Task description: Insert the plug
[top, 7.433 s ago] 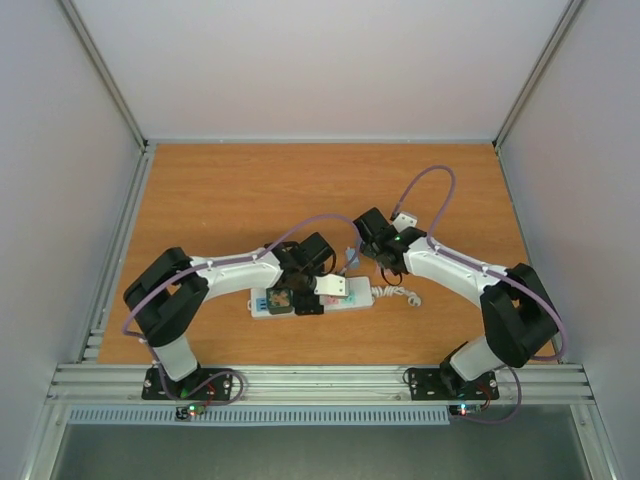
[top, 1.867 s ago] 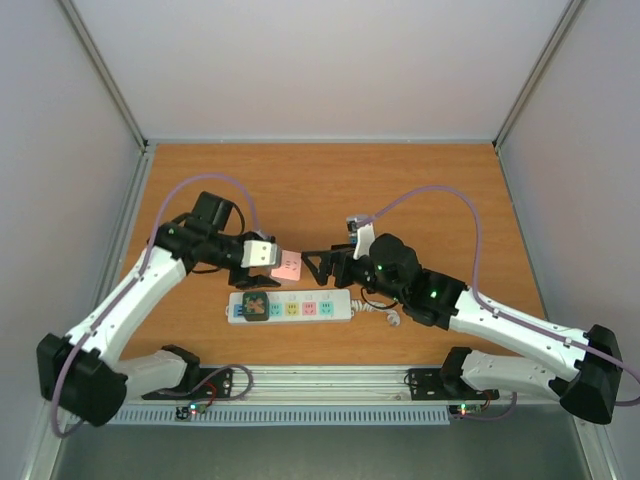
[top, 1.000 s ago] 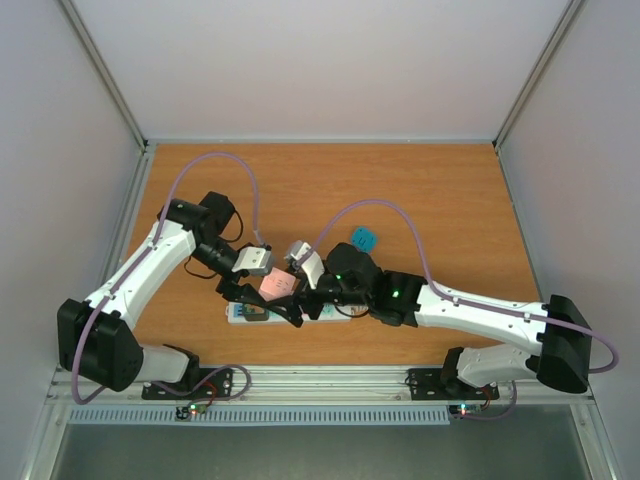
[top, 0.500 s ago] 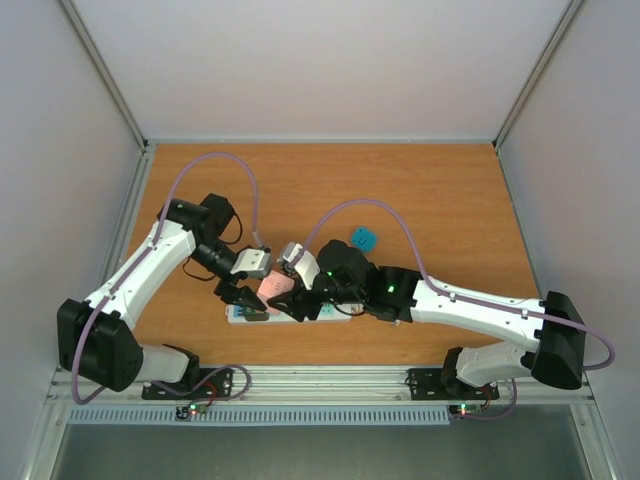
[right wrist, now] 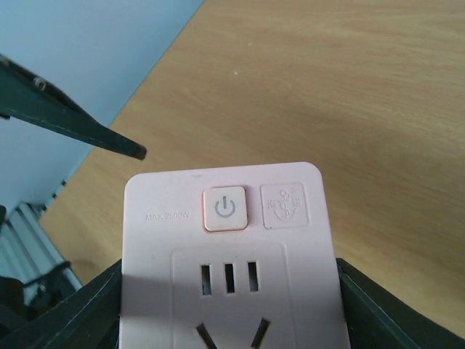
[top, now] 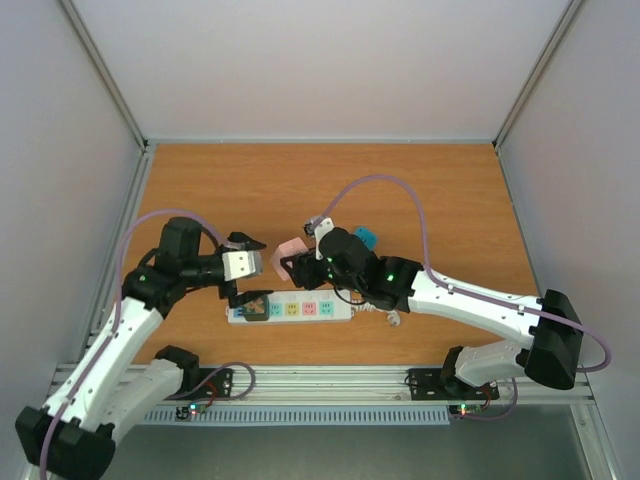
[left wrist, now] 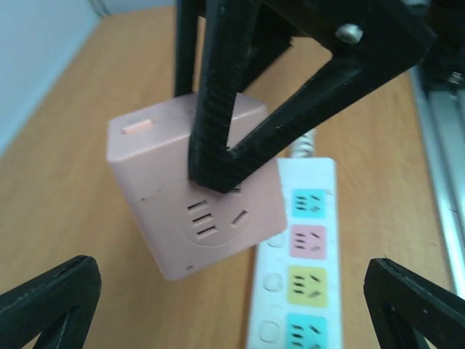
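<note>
The plug is a pink cube adapter point(top: 292, 247) with a power button and socket slots on its face. My right gripper point(top: 291, 262) is shut on it and holds it in the air just behind the white power strip point(top: 300, 311). In the right wrist view the adapter point(right wrist: 229, 240) fills the space between my fingers point(right wrist: 87, 305). In the left wrist view the adapter point(left wrist: 196, 211) hangs in the right gripper's black fingers, left of the strip point(left wrist: 305, 269). My left gripper point(top: 257, 270) is open and empty, just left of the adapter, its fingertips point(left wrist: 51, 298) wide apart.
A dark adapter point(top: 256, 302) sits in the strip's left end; the other coloured sockets are bare. A blue cube point(top: 366, 238) lies behind the right arm. The strip's white cord point(top: 392, 316) curls at its right end. Cage walls border the table.
The pink adapter has gone from low over the strip, between both grippers, to up and back in the right gripper alone. The left gripper has let go and drawn back to the left.
</note>
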Controlling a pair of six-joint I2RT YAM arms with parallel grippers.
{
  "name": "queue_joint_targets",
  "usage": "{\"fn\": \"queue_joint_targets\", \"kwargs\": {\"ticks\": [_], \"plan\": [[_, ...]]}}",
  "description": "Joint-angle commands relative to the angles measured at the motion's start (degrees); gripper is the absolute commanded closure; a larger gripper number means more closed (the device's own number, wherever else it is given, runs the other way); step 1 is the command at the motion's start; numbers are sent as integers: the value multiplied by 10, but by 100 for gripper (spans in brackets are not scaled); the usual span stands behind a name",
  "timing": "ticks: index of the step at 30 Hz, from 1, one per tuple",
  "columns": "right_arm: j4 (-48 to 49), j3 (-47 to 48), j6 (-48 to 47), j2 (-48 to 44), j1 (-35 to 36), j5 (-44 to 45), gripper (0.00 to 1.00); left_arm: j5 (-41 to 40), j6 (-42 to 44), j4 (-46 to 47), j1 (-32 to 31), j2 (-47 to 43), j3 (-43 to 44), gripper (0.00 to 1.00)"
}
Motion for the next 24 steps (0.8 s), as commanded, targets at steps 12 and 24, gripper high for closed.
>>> {"fn": "queue_joint_targets", "kwargs": {"ticks": [12,24], "plan": [[146,-8,177,-6,24,29,96,4,-217,338,2,-48,-102,1],[129,13,190,20,28,19,75,48,-134,315,1,-61,-130,58]]}}
